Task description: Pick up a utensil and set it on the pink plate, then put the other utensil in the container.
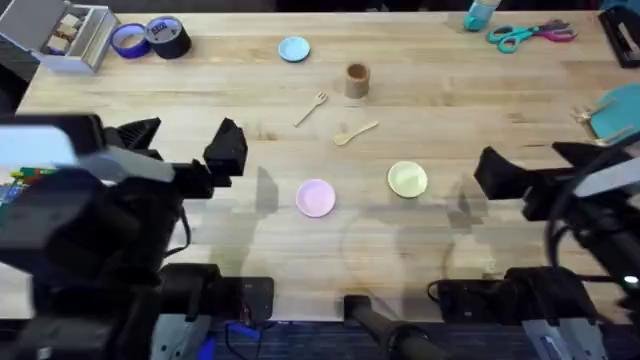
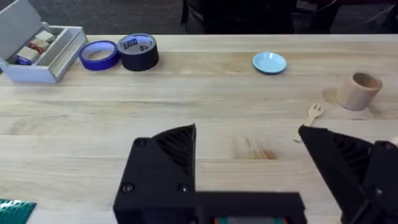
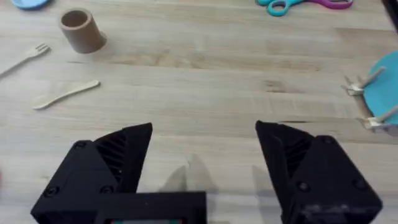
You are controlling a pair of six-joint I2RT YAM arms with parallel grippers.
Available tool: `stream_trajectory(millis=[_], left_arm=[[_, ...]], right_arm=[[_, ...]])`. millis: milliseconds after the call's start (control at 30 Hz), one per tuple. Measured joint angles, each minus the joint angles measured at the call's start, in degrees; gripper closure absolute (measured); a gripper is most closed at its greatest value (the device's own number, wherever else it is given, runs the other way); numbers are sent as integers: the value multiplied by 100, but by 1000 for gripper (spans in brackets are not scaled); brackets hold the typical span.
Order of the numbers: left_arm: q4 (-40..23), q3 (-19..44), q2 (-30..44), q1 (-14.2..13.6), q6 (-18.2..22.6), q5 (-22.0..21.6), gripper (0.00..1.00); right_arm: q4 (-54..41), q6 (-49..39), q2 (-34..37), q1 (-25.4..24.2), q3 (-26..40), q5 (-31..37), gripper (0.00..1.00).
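**Both my grippers wide open and empty, utensils lying ahead on the table**

My left gripper [image 1: 185, 140] hovers over the left side of the pale wooden table [image 1: 450, 90], its black fingers [image 2: 165, 165] spread wide with nothing between them. My right gripper [image 1: 535, 165] hangs over the right side, equally spread, fingers [image 3: 112, 158] apart and holding nothing.

The small pale wooden fork [image 1: 311, 108] lies flat on the table, well ahead of my left fingers and toward the middle, tines pointing away from me. In my left wrist view its tined end [image 2: 314, 112] peeks out just past my right-hand finger. The small pale wooden spoon [image 1: 355, 132] lies just beside the fork, on the side nearer my right arm, apart from it. From my right wrist camera the spoon [image 3: 65, 94] rests well clear of my fingers, beyond them and off to one side.

The small brown cardboard cylindrical cup [image 1: 357, 80] stands upright just beyond both utensils. The small round pink plate [image 1: 316, 197] sits nearer to me than the utensils, between my two grippers, with a pale green round dish [image 1: 407, 179] near it on the right. A light blue round disc [image 1: 294, 49] lies farther off, past the fork.
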Motion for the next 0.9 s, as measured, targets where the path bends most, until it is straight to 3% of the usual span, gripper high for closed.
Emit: stream_trajectory(millis=[367, 667, 900], left_arm=[[-1242, 1818, 2399, 0, 0, 601, 8], [-2179, 3287, 4407, 0, 0, 1253, 8], [-2867, 4050, 5608, 0, 0, 1477, 8]], right_arm=[[-962, 176, 1626, 0, 1417, -224, 5], [-1208, 218, 2772, 0, 1910, -569, 6], [-1156, 259, 3144, 0, 2023, -858, 5]])
